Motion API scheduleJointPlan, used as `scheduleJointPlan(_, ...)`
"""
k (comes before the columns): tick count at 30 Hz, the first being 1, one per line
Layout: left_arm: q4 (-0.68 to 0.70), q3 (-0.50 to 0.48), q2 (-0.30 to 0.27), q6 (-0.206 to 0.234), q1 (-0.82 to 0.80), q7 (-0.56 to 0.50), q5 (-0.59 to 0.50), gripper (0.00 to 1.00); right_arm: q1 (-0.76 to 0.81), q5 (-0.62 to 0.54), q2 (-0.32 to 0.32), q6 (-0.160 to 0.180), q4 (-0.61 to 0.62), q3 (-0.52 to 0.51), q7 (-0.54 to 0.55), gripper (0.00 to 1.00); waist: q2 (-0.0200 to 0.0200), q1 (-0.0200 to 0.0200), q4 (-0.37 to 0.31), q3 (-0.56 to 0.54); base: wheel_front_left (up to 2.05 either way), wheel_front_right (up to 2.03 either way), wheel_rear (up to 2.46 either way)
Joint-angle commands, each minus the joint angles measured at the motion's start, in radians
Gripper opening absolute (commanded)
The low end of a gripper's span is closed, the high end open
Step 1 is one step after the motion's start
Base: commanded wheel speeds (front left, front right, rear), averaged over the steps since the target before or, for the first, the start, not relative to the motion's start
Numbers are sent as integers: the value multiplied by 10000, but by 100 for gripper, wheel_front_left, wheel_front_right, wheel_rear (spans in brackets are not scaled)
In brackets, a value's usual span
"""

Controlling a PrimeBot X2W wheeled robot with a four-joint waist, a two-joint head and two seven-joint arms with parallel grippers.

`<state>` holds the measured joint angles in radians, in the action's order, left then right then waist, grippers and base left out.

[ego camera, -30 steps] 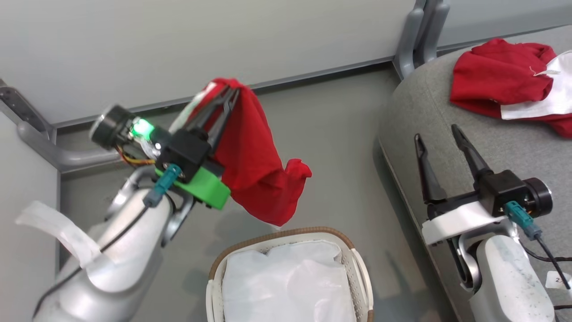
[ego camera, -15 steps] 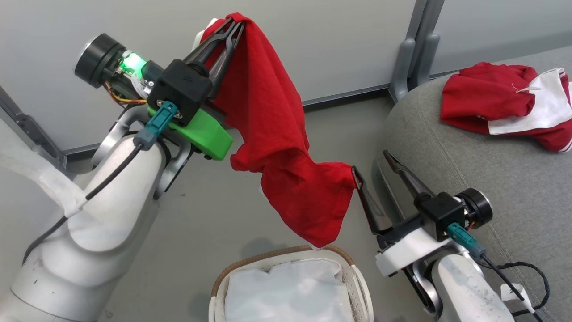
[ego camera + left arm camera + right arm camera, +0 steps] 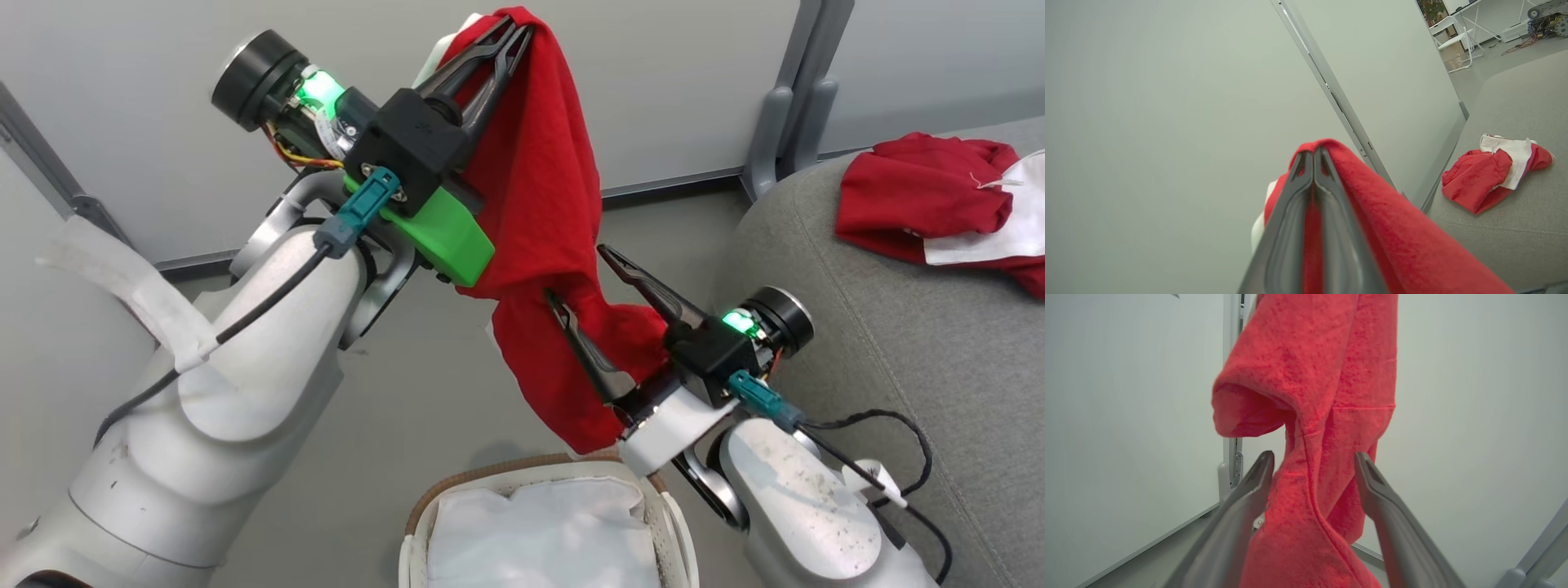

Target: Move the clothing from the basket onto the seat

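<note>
Pinching red shirt (image 3: 539, 204) in clamped left gripper (image 3: 514, 28) high above basket (image 3: 490, 478), straddling its hanging folds with wide-spread right gripper (image 3: 578, 272), noting second shirt (image 3: 922, 196) on seat (image 3: 898, 343) right of basket.

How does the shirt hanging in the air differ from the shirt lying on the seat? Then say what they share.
The hanging shirt is pinched in the shut left gripper and drapes long; the seat shirt lies crumpled on the grey seat. The hanging shirt passes between the fingers of the open right gripper; no gripper touches the seat shirt. Both are bright red.
</note>
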<state>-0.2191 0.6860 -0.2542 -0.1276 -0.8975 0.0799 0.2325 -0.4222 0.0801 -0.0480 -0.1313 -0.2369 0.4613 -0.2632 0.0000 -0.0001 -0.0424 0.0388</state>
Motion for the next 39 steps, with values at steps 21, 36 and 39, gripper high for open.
scheduleJointPlan(21,171,39,206,521,1526,631,1123,79,-1606,-272,-41,12,-1922,-874,-21,0,0,1,444,269,0,0,0)
scheduleJointPlan(36,-1309,-15,754,838,4174,1827,1795,100,-1588,-620,-39,11,-1618,-1730,-23,0,0,1,238,429,0,0,0)
scheduleJointPlan(39,-1557,-162,931,806,4562,1851,1867,100,-1542,-665,-39,11,-1529,-1868,-23,0,0,1,181,437,0,0,0)
